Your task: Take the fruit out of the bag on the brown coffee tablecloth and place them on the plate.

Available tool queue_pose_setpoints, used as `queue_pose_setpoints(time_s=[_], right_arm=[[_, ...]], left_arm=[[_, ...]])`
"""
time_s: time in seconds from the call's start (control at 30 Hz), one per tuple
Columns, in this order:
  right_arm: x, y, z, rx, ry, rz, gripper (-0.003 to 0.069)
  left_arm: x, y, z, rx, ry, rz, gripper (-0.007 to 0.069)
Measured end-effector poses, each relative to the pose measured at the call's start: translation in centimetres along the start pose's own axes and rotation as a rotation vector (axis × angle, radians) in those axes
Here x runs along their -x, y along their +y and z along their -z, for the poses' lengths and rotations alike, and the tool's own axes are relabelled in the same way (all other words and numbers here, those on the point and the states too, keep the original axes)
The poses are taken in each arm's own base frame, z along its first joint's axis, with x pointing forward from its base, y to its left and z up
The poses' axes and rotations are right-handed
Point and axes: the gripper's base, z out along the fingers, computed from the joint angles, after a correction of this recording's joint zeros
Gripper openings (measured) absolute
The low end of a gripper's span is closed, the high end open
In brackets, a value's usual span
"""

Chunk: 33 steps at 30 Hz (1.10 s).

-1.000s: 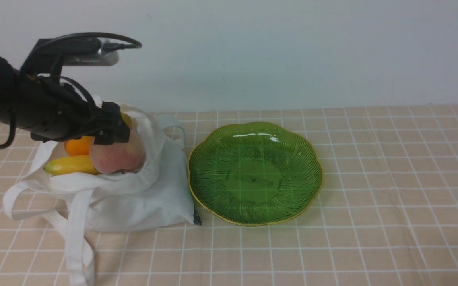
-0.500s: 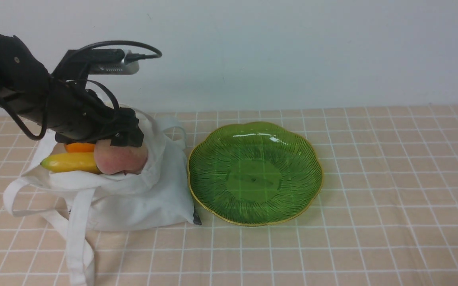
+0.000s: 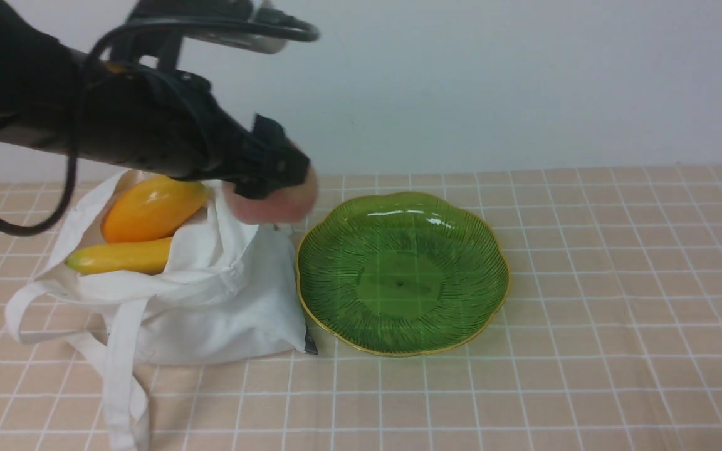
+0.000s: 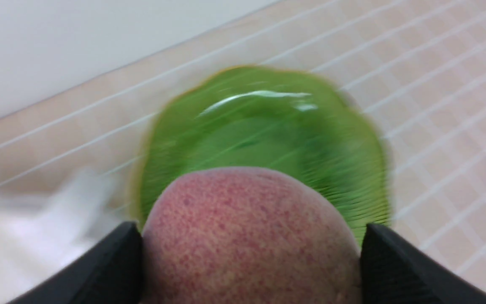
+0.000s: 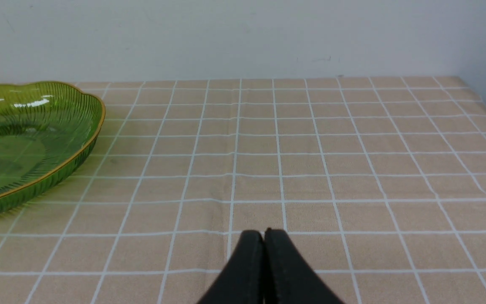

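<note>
Peach (image 3: 271, 205) clamped in left gripper (image 3: 276, 178), jaws spread wide around it, one black finger on each side in left wrist view (image 4: 249, 253). Speckled pink skin fills the gap between the fingers (image 4: 112, 266). In front view the fruit is up off the table, over the bag's right edge and just short of the plate's near-left rim, slightly blurred. Plate (image 3: 402, 272), green with gold scalloped rim, sits on the tablecloth (image 3: 586, 282) right of the bag, nearly touching it; it shows blurred behind the peach in the wrist view (image 4: 268, 126). Bag (image 3: 229, 300), white cloth, lies slumped with its mouth open to the left and straps trailing toward the front edge; dark tag (image 3: 311, 344) at its bottom right corner. Mango (image 3: 151, 207) and banana (image 3: 120, 257) are in the bag mouth, the mango behind the banana, touching or nearly so. Right gripper (image 5: 264, 253) is low over bare cloth right of the plate (image 5: 23, 139), fingers pressed together, nothing between them.
</note>
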Motion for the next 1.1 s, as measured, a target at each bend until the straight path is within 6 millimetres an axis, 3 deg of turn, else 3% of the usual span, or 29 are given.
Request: queue_pose_setpoints(time_s=[0.1,0.2,0.37,0.5,0.7,0.93,1.07,1.1], right_arm=[[0.0,0.0,0.0,0.000,0.000,0.000,-0.0014],[0.0,0.0,0.0,0.000,0.000,0.000,-0.0014],[0.0,0.0,0.0,0.000,0.000,0.000,-0.0014],[0.0,0.0,0.0,0.000,0.000,0.000,-0.0014],[0.0,0.0,0.0,0.000,0.000,0.000,-0.0014],[0.0,0.0,0.0,0.000,0.000,0.000,-0.0014],[0.0,0.0,0.0,0.000,0.000,0.000,-0.0014],[0.0,0.0,0.0,0.000,0.000,0.000,-0.0014]], left_arm=[[-0.1,-2.1,-2.6,-0.047,-0.010,-0.036,0.0590],[-0.9,-3.1,-6.2,-0.054,0.004,-0.042,0.0590],[-4.0,-2.6,-12.2,-0.048,0.123,0.019,0.0590],[-6.3,-2.0,-15.2,-0.043,0.204,0.093,0.0590],[-7.0,-1.8,-16.3,-0.036,0.216,0.143,0.0678],[-4.4,-1.4,-15.6,-0.057,0.184,0.119,0.0685],[-2.0,-0.6,-13.3,-0.080,0.198,0.106,0.0643],[-0.5,0.0,-11.2,-0.070,0.182,0.111,0.0563]])
